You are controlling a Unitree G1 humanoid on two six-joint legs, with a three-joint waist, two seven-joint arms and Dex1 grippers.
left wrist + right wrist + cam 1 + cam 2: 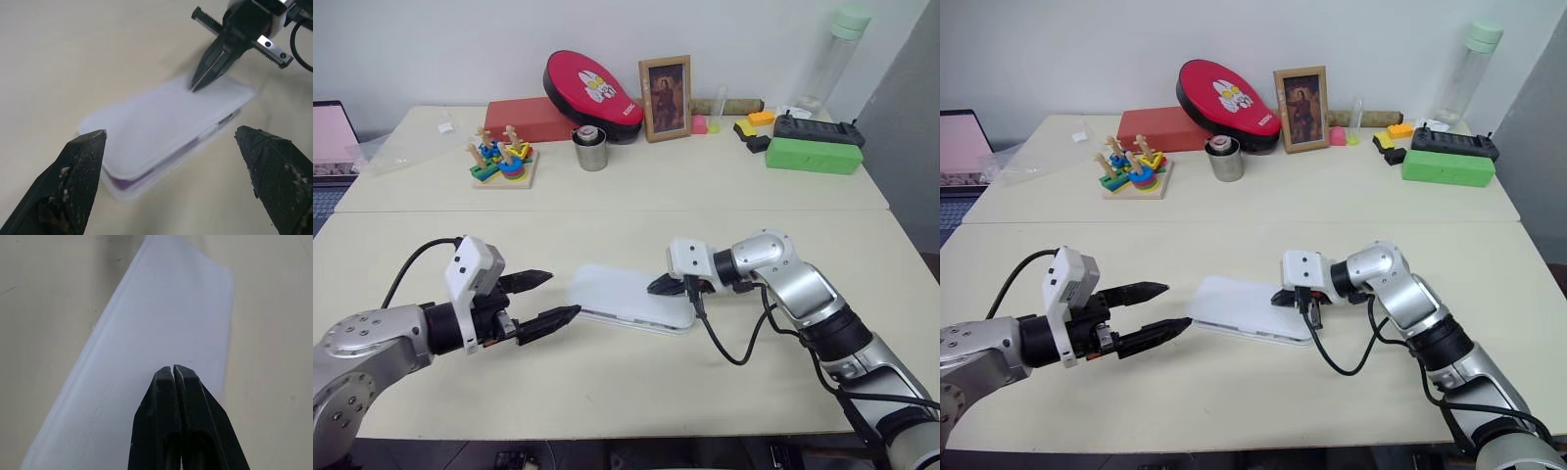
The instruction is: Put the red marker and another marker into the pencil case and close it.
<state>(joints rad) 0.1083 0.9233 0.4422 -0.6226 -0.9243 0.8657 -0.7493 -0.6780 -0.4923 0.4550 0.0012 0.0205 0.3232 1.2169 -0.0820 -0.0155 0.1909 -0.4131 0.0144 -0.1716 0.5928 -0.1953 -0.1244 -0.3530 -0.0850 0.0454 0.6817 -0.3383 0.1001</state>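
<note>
The pencil case [626, 299] lies flat in the middle of the near table with its white lid down. Through the slit along its side, in the left wrist view, a strip of light purple [122, 183] shows inside; I cannot tell what it is. The red marker is hidden. My left gripper [565, 294] is open just left of the case, its black fingers [80, 181] pointing at the case's left end with nothing between them. My right gripper [651, 288] is shut and empty, its tip [173, 368] pointing left over the right end of the lid.
Along the far table stand a wooden stacking toy [502, 159], a metal cup [591, 149], a red box [529, 119] with a red oval pouch [592, 88] on it, a picture frame [666, 98], a green box [813, 155] and a bottle [832, 59].
</note>
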